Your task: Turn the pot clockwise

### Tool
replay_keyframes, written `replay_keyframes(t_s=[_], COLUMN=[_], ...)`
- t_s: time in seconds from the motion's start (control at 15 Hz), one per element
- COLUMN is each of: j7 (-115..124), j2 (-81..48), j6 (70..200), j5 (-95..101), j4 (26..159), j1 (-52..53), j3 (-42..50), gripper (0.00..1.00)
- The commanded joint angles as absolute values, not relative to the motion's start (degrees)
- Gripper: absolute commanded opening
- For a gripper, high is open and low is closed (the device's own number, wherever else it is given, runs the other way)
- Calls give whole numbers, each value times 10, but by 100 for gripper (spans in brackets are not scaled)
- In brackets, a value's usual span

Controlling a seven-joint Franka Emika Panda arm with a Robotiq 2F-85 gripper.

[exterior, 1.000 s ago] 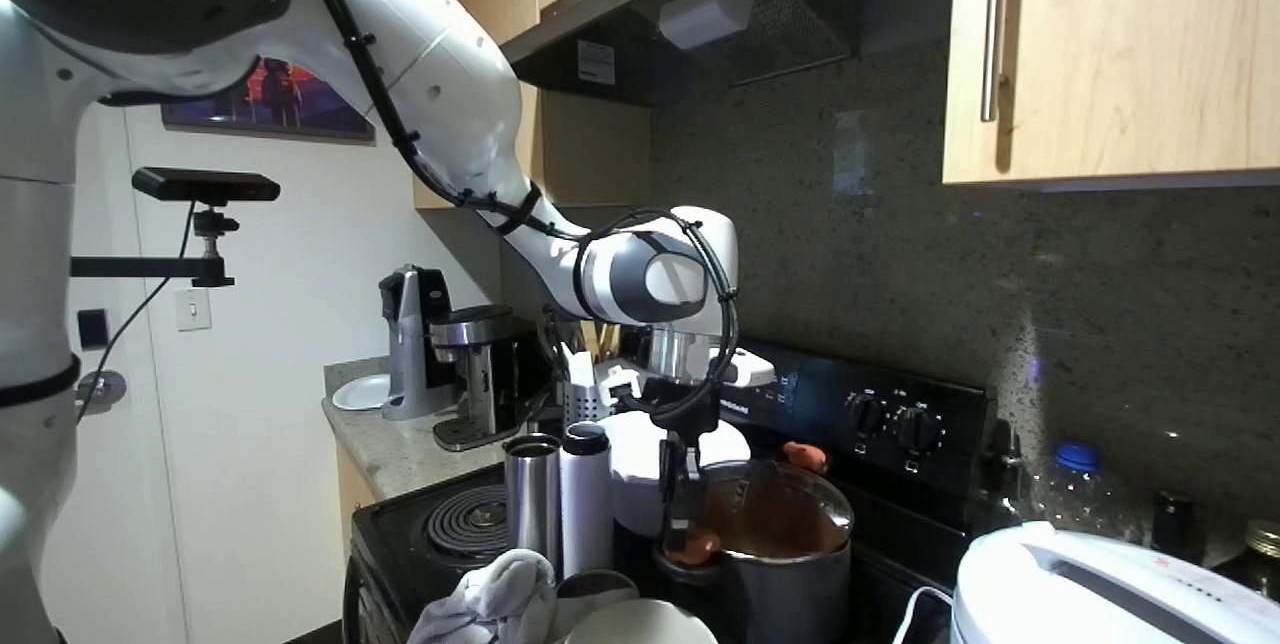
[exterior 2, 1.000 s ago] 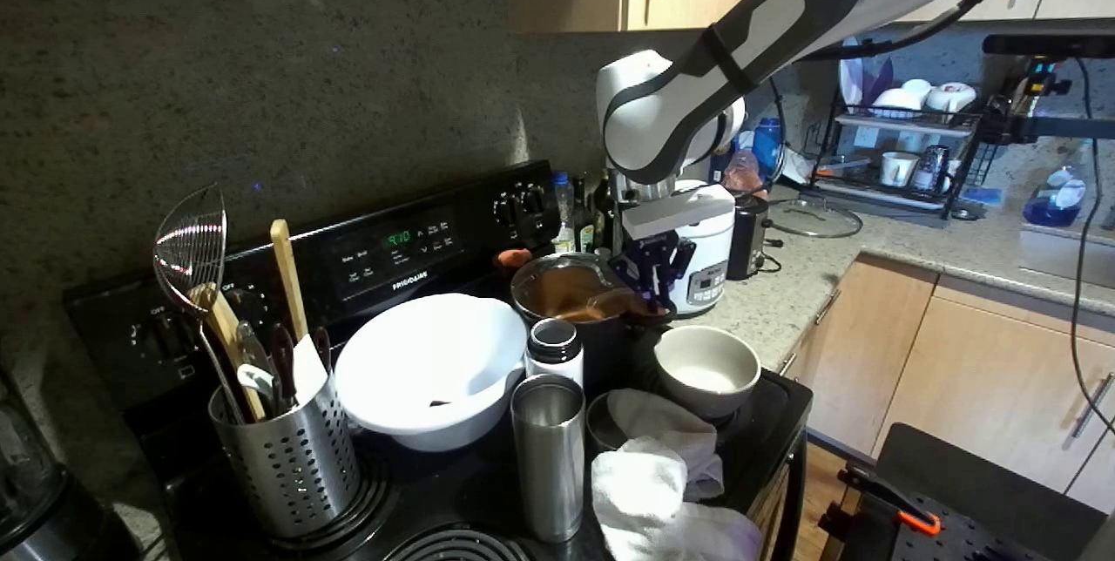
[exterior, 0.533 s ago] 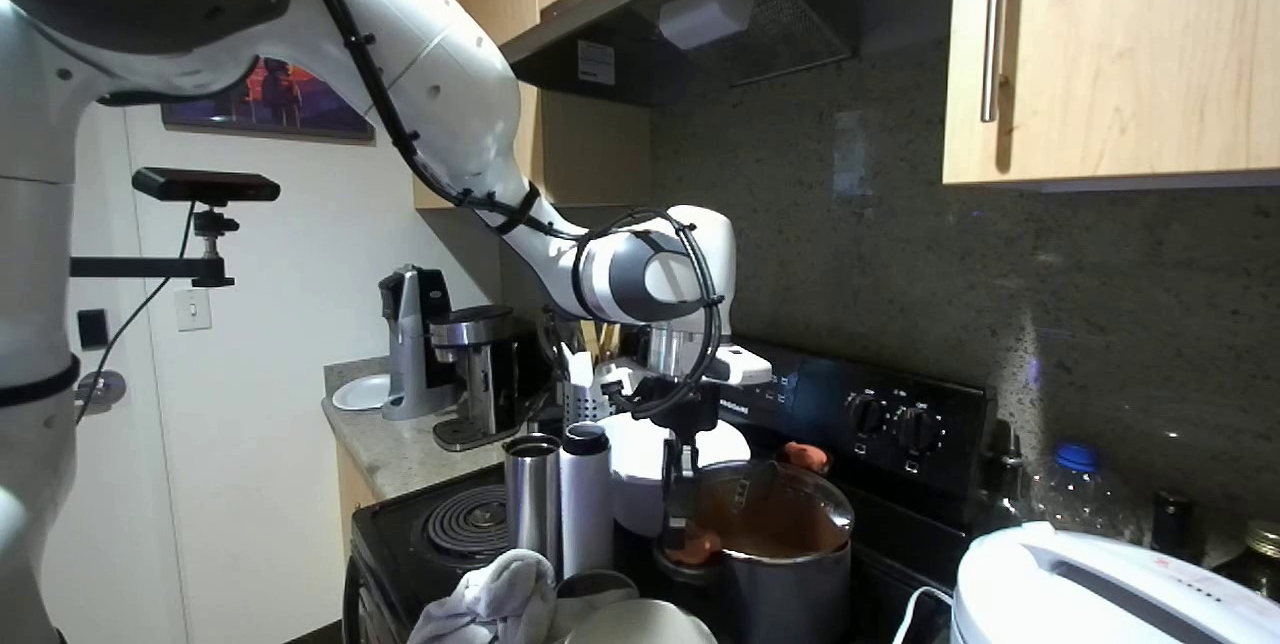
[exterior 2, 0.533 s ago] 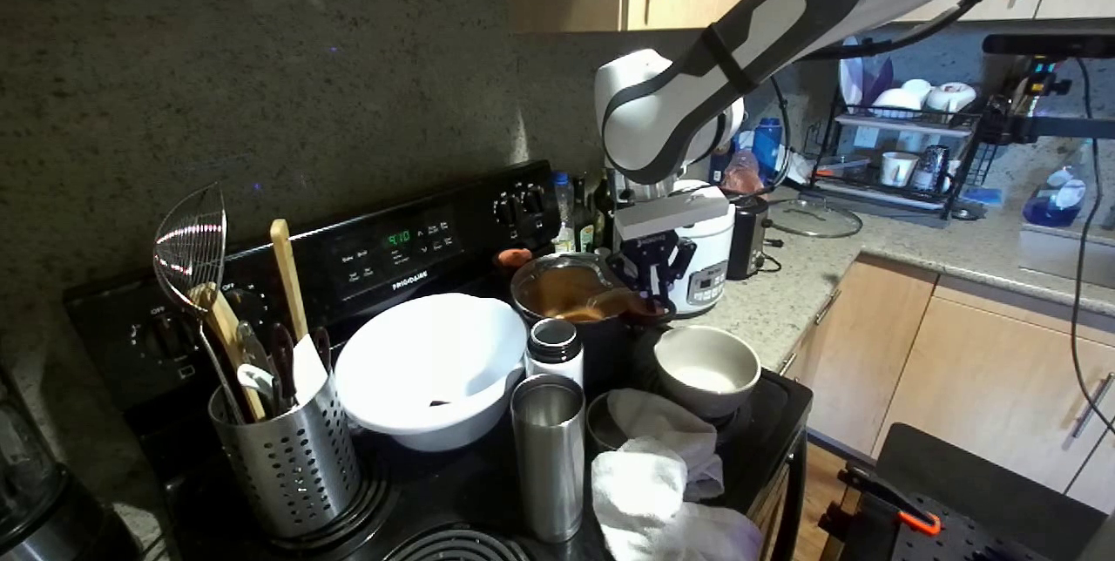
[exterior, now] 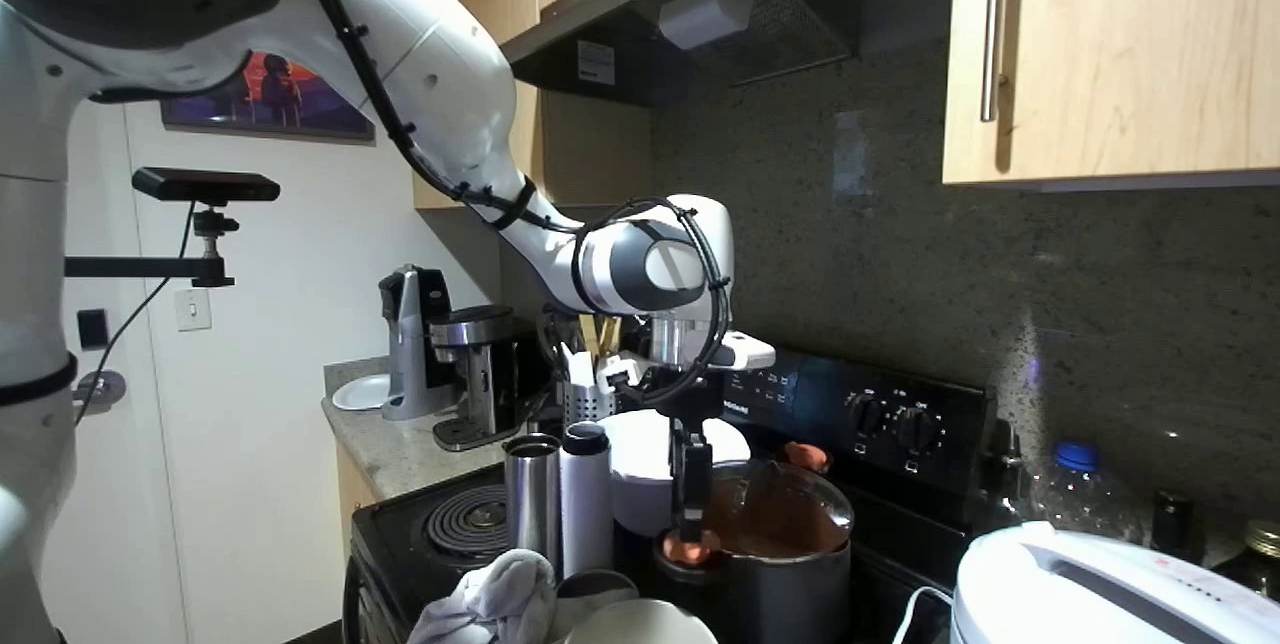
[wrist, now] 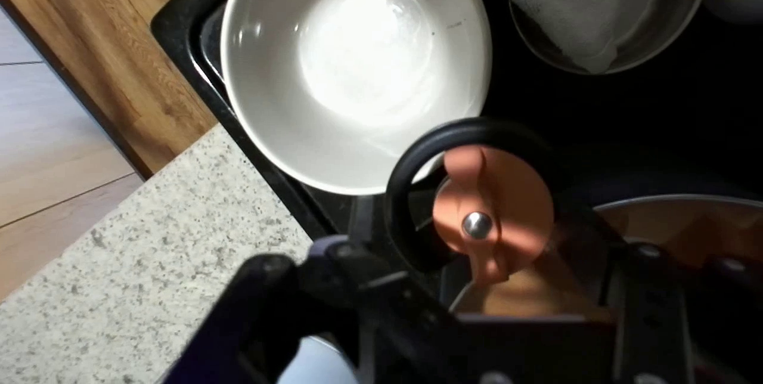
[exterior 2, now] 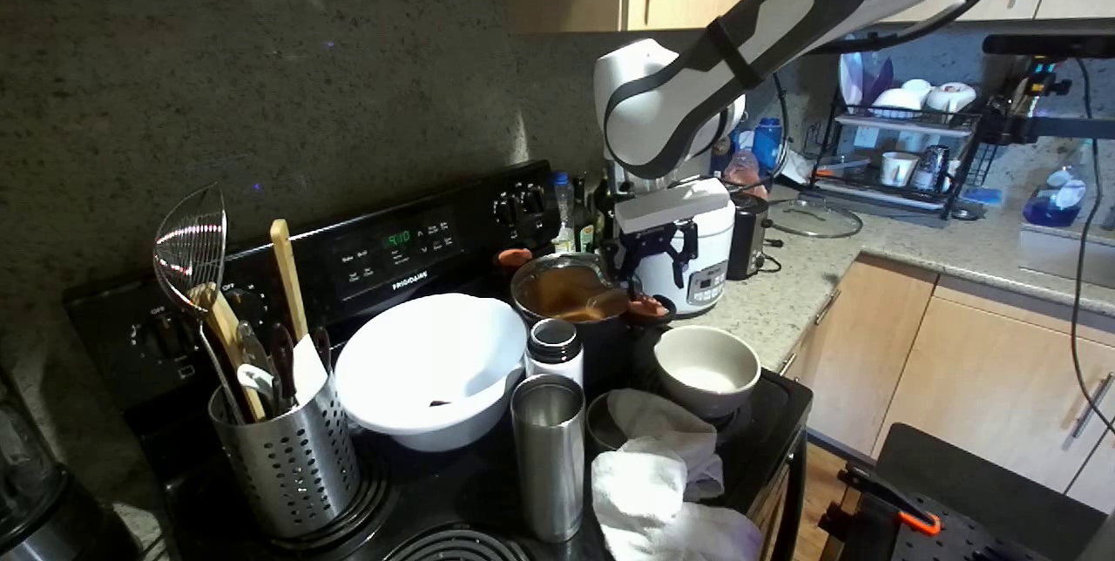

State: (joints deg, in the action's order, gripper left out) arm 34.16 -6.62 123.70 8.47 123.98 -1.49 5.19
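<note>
One wide pot [exterior: 795, 599] stands upright on the stove [exterior 2: 462, 483], between a white bowl [exterior 2: 427, 356] and the speckled counter [exterior 2: 780, 304]. Its orange-and-black front handle [wrist: 515, 193] lies below the gripper [exterior 2: 657, 286], whose fingers [exterior: 692, 484] are spread wide apart; in the wrist view that handle shows between them, though whether either finger touches it cannot be told. The pot's inside is copper-brown, its rim thin and shiny, its outer wall dark grey. An orange back handle [exterior 2: 514, 258] sits near the black control panel [exterior 2: 348, 260]. Around it, a cream bowl [exterior 2: 710, 391] stands near the front handle, and a white cooker [exterior 2: 714, 243] rests on the counter.
</note>
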Motion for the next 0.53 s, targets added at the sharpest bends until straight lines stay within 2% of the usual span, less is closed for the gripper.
replay_keyframes(t_s=[0.0,0.47], j7=[289,178], j2=[-38,-17], j6=[1231,1215], j5=[76,83], j4=[1245,1219], j1=[-16,-18], j3=[47,43], gripper=[100,100])
